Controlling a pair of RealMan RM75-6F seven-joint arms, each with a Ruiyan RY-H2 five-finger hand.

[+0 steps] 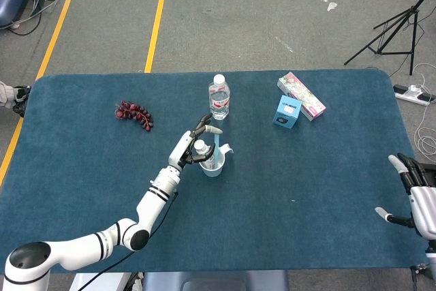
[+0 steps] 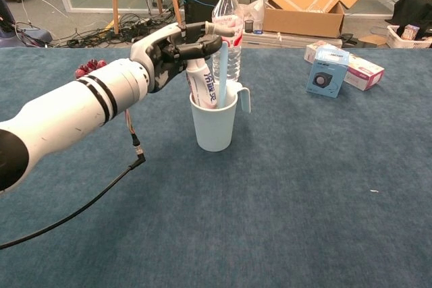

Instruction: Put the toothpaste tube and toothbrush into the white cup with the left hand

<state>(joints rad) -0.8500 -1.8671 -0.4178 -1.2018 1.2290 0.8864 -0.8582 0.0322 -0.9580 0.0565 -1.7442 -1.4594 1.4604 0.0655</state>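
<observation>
White cup (image 2: 214, 125) sits mid-table on the blue cloth (image 1: 306, 168), handle to its right. Toothpaste tube (image 2: 200, 81) stands upright inside it, cap up. Toothbrush (image 2: 222, 75) is also in the cup, leaning slightly, light-blue handle sticking above the rim.

Left hand (image 2: 167, 52) is just left of and above the cup, fingers (image 2: 202, 48) reaching right over the tube's top and meeting the upper end of the toothbrush. Fingers are partly spread; can't tell if they actually pinch the brush or only touch it.

Right hand (image 1: 415, 192) is at the near right table edge, fingers apart, nothing in it, well apart from the cup.

Water bottle (image 2: 227, 28) stands just beyond the cup. Blue box (image 1: 287, 111) and floral carton (image 1: 301, 95) sit far right, touching or nearly. Grapes (image 1: 134, 113) far left.
</observation>
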